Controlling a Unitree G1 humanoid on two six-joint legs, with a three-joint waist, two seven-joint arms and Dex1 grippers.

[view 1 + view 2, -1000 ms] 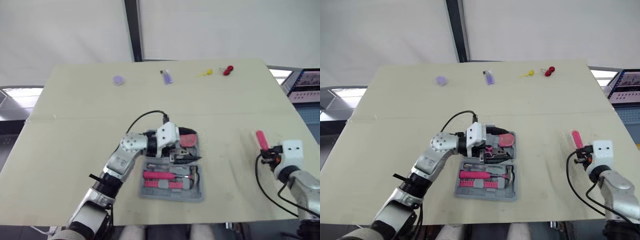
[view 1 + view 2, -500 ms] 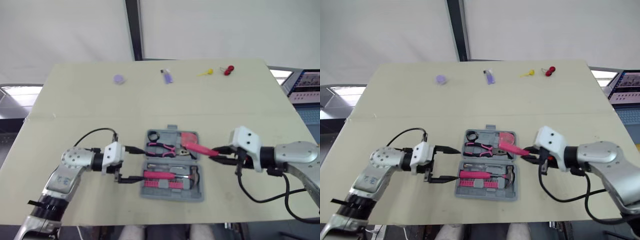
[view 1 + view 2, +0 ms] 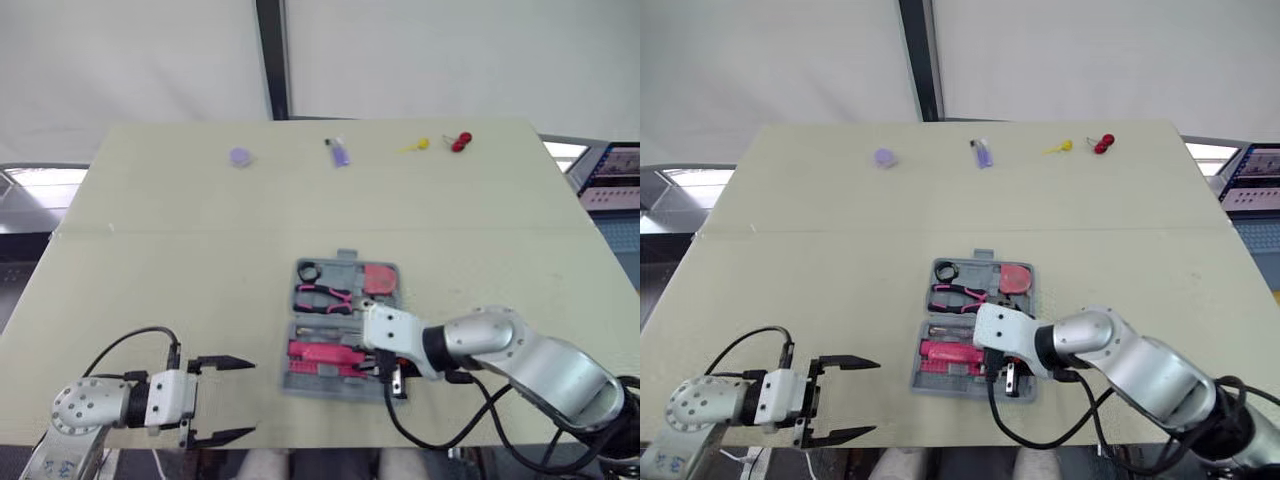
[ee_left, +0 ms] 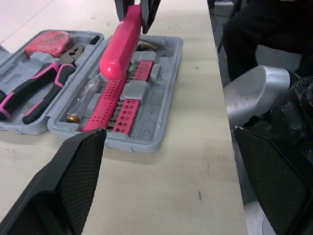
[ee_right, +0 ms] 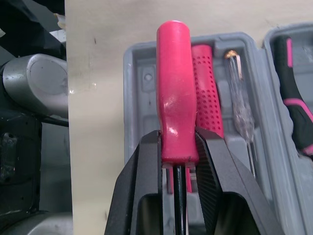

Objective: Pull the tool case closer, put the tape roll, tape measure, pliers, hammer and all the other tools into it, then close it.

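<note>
The grey tool case (image 3: 341, 263) lies open mid-table, holding the black tape roll (image 3: 306, 271), pink tape measure (image 3: 380, 278), pliers (image 3: 322, 296) and pink-handled hammer (image 3: 320, 351). My right gripper (image 3: 391, 376) hangs over the case's front right corner, shut on a pink-handled screwdriver (image 5: 176, 112). The handle points across the front half, just above the hammer's dotted grip (image 5: 208, 107) and beside a clear tester screwdriver (image 5: 239, 112). My left gripper (image 3: 248, 398) is open and empty near the table's front edge, left of the case.
Along the far edge lie a purple disc (image 3: 238, 157), a small purple object (image 3: 338, 153), a yellow item (image 3: 412, 146) and a red item (image 3: 458, 141). The table's front edge runs close under the left gripper.
The left gripper drew back from the case to the front left, open. The right gripper carried the pink-handled screwdriver from the right side over the case's front half.
</note>
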